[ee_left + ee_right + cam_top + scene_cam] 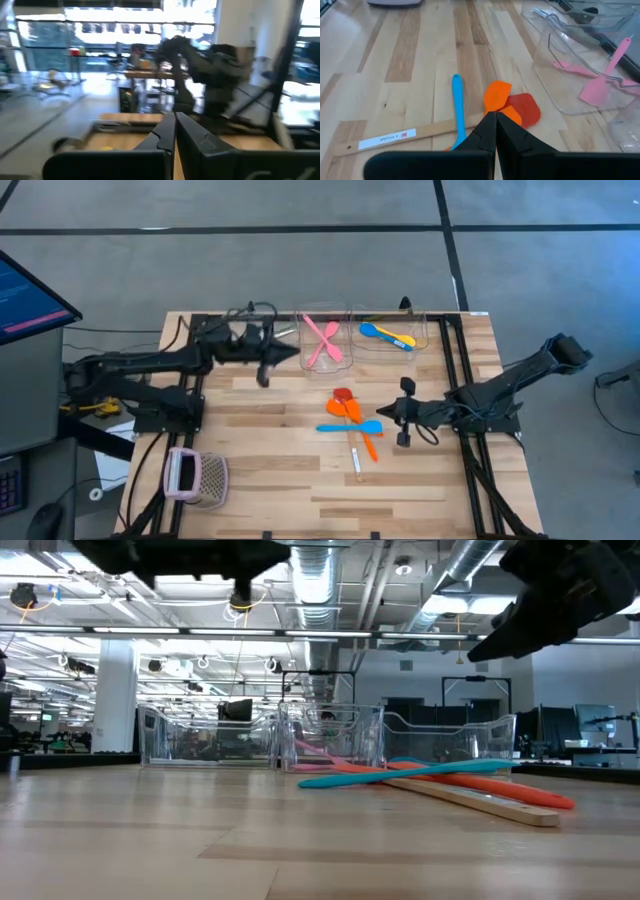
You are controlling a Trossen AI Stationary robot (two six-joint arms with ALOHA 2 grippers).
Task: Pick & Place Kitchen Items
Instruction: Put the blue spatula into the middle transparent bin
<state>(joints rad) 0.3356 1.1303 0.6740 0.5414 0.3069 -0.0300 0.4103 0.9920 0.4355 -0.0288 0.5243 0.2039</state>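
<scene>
The right gripper point(392, 418), fingers together and empty, is hovering mid-frame right beside the blue spoon point(350, 427); it needs to open first. The left gripper point(285, 352), also closed, is on the move upper centre-left.

A light wooden slatted desk point(280, 470) stood on a grey floor point(300, 270). Three clear plastic bins point(345, 315) sat side by side at its far edge. A pink-and-white mesh basket point(195, 477) lay near the front left corner. A dark monitor with a blue-lit screen point(25, 295) stood off the desk's left side.
</scene>
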